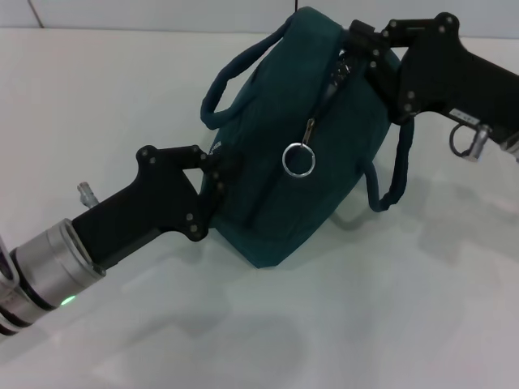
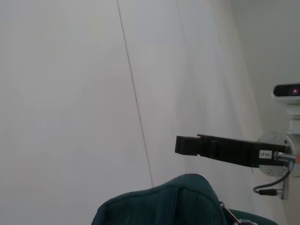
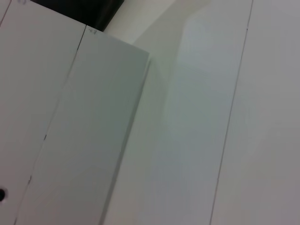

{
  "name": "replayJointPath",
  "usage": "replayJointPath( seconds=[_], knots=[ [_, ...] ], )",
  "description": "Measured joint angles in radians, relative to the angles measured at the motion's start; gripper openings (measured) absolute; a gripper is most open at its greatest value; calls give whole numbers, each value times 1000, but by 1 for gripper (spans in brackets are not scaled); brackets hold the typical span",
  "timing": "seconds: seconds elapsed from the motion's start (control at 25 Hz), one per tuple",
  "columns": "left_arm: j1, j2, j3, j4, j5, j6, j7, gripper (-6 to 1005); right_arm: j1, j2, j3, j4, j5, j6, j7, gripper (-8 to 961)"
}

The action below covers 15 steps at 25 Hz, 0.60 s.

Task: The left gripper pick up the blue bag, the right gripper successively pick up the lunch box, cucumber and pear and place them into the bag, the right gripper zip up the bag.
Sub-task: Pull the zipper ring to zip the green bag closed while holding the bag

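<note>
Blue bag [image 1: 300,154] stood on the white table [image 1: 422,308], zip ring [image 1: 298,159] hanging on its near face. Left gripper [image 1: 217,174] was clamped on the bag's left end. Right gripper [image 1: 362,50] was at the bag's top right by the zipper; it was closed, but whether on the bag cannot be told.
</note>
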Motion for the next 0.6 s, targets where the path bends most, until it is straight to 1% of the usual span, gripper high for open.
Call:
replayJointPath(
  seconds=[0.12, 0.24, 0.32, 0.44, 0.52, 0.6],
  knots=[
    [-5, -1, -1, -3, -2, 1, -2, 56, -8, -16, -1, -42, -36, 0, 95, 71],
    [-12, -5, -3, -2, -3, 1, -2, 56, -11, -50, 1, -94, -130, -17, 231, 73],
    [-22, -6, -4, -8, -4, -2, -5, 55, -17, -70, 2, -116, -166, -46, 304, 74],
    [-36, -7, -5, -25, -6, -13, -9, 55, -43, -96, 3, -157, -217, -100, 406, 76],
    [-46, -8, -3, -37, -7, -15, -9, 55, -64, -103, 2, -194, -264, -120, 469, 77],
    [-56, -8, 0, -44, -4, -16, -8, 55, -81, -101, 2, -229, -327, -125, 527, 78]
  ],
)
